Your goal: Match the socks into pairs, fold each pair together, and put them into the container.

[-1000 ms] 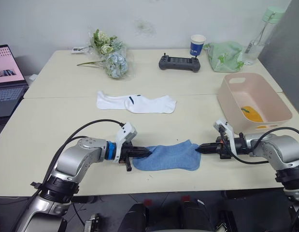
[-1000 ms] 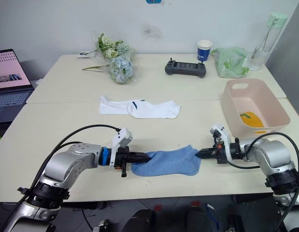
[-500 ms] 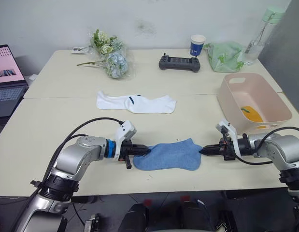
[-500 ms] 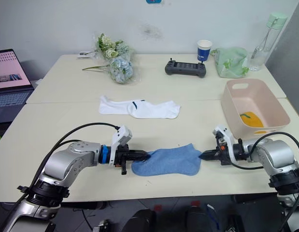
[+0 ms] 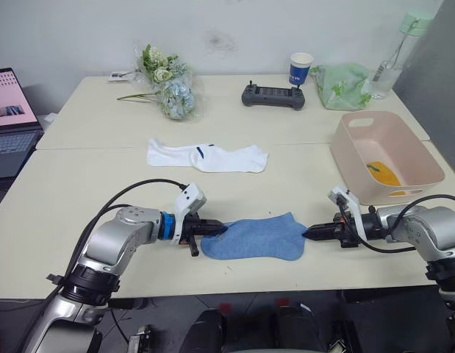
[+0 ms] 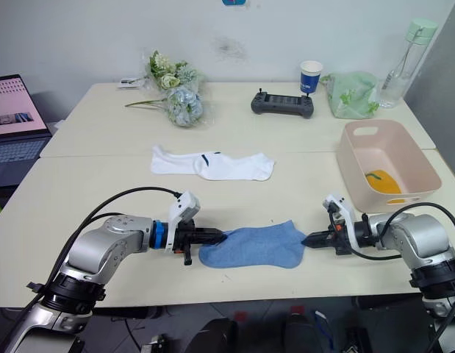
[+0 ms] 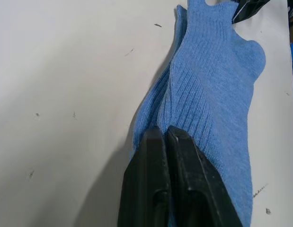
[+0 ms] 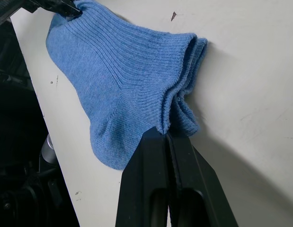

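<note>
Light blue ribbed socks [image 5: 258, 237], pale pink container [image 5: 417, 158]

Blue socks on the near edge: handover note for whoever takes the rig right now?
Left gripper shut on one end of the light blue socks; right gripper shut on the other end. The blue pair lies stacked flat on the table. White socks lie untouched mid-table. Something mustard-yellow sits in the pink container.
Left: fold and bin the blue pair, then the white.
</note>
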### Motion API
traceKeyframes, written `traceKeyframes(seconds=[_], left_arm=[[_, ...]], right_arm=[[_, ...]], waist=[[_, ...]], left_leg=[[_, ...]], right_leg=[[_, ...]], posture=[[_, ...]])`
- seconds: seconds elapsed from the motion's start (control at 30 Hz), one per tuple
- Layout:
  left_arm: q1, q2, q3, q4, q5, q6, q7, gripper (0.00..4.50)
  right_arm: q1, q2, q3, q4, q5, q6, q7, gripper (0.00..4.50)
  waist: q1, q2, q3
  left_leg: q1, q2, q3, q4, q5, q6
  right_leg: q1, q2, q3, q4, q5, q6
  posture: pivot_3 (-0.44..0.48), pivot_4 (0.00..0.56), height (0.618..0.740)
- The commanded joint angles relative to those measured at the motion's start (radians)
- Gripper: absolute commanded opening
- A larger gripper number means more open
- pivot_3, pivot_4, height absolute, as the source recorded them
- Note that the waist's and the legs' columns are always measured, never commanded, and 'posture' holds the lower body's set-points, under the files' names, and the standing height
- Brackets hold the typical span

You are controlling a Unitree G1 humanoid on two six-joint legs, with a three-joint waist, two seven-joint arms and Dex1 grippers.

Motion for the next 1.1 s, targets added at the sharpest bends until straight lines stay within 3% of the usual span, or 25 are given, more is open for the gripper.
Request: traceKeyframes(seconds=[0.03,0.13,0.23,0.37,0.4,0.47,0.57,0.67,0.73,0.8,0.93,1.07,1.1], left_arm=[[-0.01,0.014,0.019,-0.024,-0.018,-0.002,-0.026,1.24],[-0.013,0.023,0.043,-0.011,-0.025,0.005,-0.025,2.14],[-0.018,0.049,0.084,0.014,-0.029,-0.006,-0.034,3.07],[-0.016,0.095,0.195,0.011,-0.064,-0.017,-0.028,4.35],[-0.007,0.099,0.225,-0.011,-0.076,-0.027,-0.022,4.5],[0.005,0.09,0.261,-0.049,-0.085,-0.051,-0.004,4.5],[0.029,0.056,0.226,-0.142,-0.059,-0.121,0.014,4.5],[0.041,0.017,0.174,-0.182,-0.006,-0.225,0.026,3.91],[0.056,-0.005,0.112,-0.208,0.046,-0.303,0.029,3.23],[0.082,-0.02,0.039,-0.214,0.128,-0.408,0.036,2.59],[0.143,-0.075,-0.007,-0.172,0.22,-0.528,0.114,1.27],[0.221,-0.089,-0.022,-0.061,0.329,-0.669,0.185,0.03],[0.229,-0.087,-0.017,-0.042,0.336,-0.688,0.189,0.03]], right_arm=[[-0.011,-0.002,-0.021,-0.031,0.015,0.0,0.004,0.0],[-0.008,-0.003,-0.026,-0.03,0.011,-0.014,0.0,0.0],[-0.003,-0.016,-0.039,-0.032,0.002,-0.056,0.008,0.68],[0.008,-0.071,-0.062,-0.057,-0.054,-0.196,0.027,2.08],[0.006,-0.081,-0.084,-0.074,-0.045,-0.213,0.036,2.4],[0.007,-0.092,-0.109,-0.107,-0.039,-0.254,0.047,2.4],[0.001,-0.044,-0.1,-0.187,-0.068,-0.363,0.019,2.4],[0.011,0.01,-0.056,-0.233,-0.126,-0.464,-0.006,2.45],[0.028,0.067,-0.008,-0.258,-0.165,-0.524,-0.029,2.06],[0.049,0.125,0.052,-0.265,-0.228,-0.605,-0.063,1.51],[0.099,0.182,0.119,-0.221,-0.339,-0.724,-0.108,0.07],[0.161,0.189,0.139,-0.12,-0.43,-0.833,-0.138,0.0],[0.17,0.187,0.135,-0.106,-0.441,-0.851,-0.139,0.0]], waist=[[0.0,0.0,0.0],[0.0,0.0,0.0],[0.0,0.0,0.0],[-0.001,0.0,0.0],[-0.001,0.0,0.0],[0.0,0.0,0.0],[0.0,0.0,0.0],[0.001,0.0,0.0],[0.001,0.0,0.0],[0.0,0.0,0.0],[0.001,0.0,0.0],[0.002,0.0,-0.001],[0.002,0.0,-0.001]], left_leg=[[0.0,0.0,0.0,0.0,0.0,0.0],[0.0,0.0,0.0,0.0,0.0,0.0],[0.0,0.0,0.0,0.0,0.0,0.0],[0.0,0.0,0.0,0.0,0.0,0.0],[0.0,0.0,0.0,0.0,0.0,0.0],[0.0,0.0,0.0,0.0,0.0,0.0],[0.0,0.0,0.0,0.0,0.0,0.0],[0.0,0.0,0.0,0.0,0.0,0.0],[0.0,0.0,0.0,0.0,0.0,0.0],[0.0,0.0,0.0,0.0,0.0,0.0],[0.0,0.0,0.0,0.0,0.0,0.0],[0.001,0.0,0.0,0.0,0.0,0.0],[0.001,0.0,0.0,-0.001,0.0,0.0]], right_leg=[[0.0,0.0,0.0,0.0,0.0,0.0],[0.0,0.0,0.0,0.0,0.0,0.0],[0.0,0.0,0.0,0.0,0.0,0.0],[-0.001,0.0,0.0,0.0,0.0,0.0],[-0.001,0.0,0.0,0.0,0.0,0.0],[-0.001,0.0,0.0,-0.001,0.0,0.0],[0.0,0.0,0.0,-0.001,0.0,0.0],[0.0,-0.002,0.0,-0.001,0.0,0.0],[0.0,-0.002,0.0,-0.001,0.0,0.0],[0.0,-0.002,0.0,-0.001,0.0,0.0],[0.0,-0.001,0.0,-0.001,0.0,0.0],[0.001,-0.001,0.0,-0.001,0.0,0.0],[0.0,0.0,0.0,-0.001,0.0,0.0]], posture=[[0.0,0.15,0.74],[0.0,0.15,0.74],[0.0,0.15,0.74],[0.0,0.15,0.74],[0.0,0.15,0.74],[0.0,0.15,0.74],[0.0,0.15,0.74],[0.0,0.15,0.74],[0.0,0.15,0.74],[0.0,0.15,0.74],[0.0,0.15,0.74],[0.0,0.15,0.74],[0.0,0.15,0.74]])
